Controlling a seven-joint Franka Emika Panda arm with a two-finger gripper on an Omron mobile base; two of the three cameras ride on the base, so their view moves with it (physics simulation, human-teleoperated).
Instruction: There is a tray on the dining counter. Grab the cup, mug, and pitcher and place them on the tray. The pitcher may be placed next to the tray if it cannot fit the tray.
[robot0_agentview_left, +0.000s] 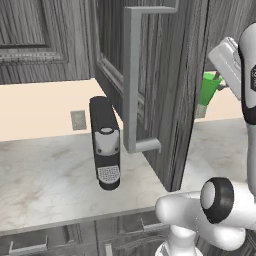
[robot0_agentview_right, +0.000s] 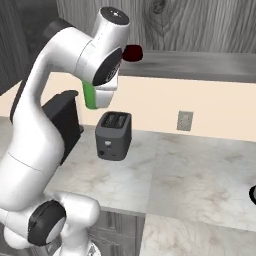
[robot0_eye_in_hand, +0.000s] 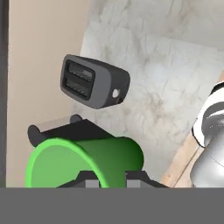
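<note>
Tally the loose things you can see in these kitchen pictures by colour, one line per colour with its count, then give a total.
Green: 1, the cup, held in the hand
Dark red: 1, the mug on the shelf
Black: 1, the coffee machine
Dark grey: 1, the toaster
Total: 4

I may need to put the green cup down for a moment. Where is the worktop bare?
The cup is held in the gripper. Bare marble worktop lies left of the coffee machine, up to the wall socket. Another wide bare patch lies right of the toaster, below the second socket. Between toaster and coffee machine it is tight.
</note>
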